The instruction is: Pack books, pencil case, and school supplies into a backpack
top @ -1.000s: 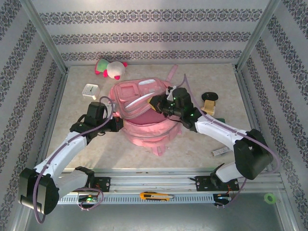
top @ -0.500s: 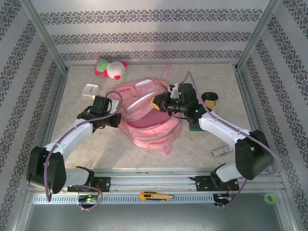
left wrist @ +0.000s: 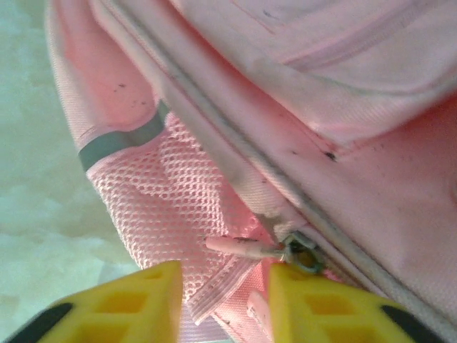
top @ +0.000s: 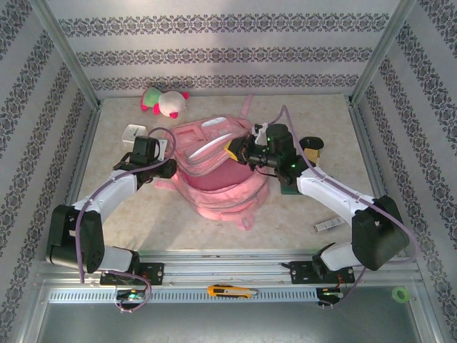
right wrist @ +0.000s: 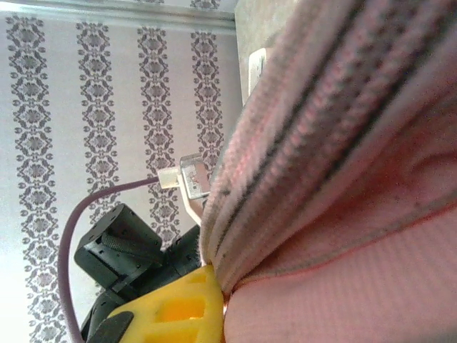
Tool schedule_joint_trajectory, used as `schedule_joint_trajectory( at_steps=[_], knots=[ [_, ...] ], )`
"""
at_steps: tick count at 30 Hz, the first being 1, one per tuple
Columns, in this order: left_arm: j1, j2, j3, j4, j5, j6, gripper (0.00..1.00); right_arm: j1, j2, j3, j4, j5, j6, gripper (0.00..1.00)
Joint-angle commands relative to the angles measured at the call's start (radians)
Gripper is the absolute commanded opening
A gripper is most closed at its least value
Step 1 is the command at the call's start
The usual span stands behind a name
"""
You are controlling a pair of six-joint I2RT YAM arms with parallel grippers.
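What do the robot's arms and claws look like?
The left arm and right arm are white shells with black joints and motor housings, each trailing a purple cable. The left claw and right claw have yellow plastic fingers with cut-out pockets.

backpack (left wrist: 343,64): matt woven pink cloth | fingers (left wrist: 136,304): smooth yellow plastic

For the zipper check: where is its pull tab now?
Left wrist view: the pink pull tab lies just beyond the left gripper, beside the mesh pocket of the backpack.
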Motion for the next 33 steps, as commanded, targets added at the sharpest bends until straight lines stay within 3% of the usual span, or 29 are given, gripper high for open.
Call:
schedule_joint_trajectory(
  at_steps=[1, 4, 8, 10, 17, 27, 33],
  knots=[
    [0.013, -0.071, 0.032, 0.04, 0.035, -0.126, 0.45, 0.024, -0.04, -0.011, 0.121, 0.192, 0.017, 0.0],
    [0.012, -0.167, -0.014, 0.024, 0.078, -0.252, 0.56, 0.041, -0.026, -0.012, 0.14, 0.245, 0.023, 0.0],
    [0.013, -0.307, -0.096, -0.003, 0.103, -0.441, 0.59, 0.055, -0.004, -0.006, 0.142, 0.244, 0.024, 0.0],
    [0.011, -0.356, -0.134, -0.005, 0.141, -0.484, 0.6, 0.061, 0.005, -0.001, 0.143, 0.241, 0.025, 0.0],
    [0.011, -0.447, -0.247, -0.059, 0.107, -0.555, 0.61, 0.081, 0.018, 0.049, 0.149, 0.274, 0.011, 0.0],
    [0.01, -0.264, -0.376, 0.285, 0.18, -0.747, 0.59, 0.163, 0.054, 0.037, 0.189, 0.495, 0.015, 0.0],
    [0.011, -0.125, -0.325, 0.351, 0.103, -0.694, 0.58, 0.211, 0.098, 0.032, 0.217, 0.597, 0.023, 0.0]
  ],
)
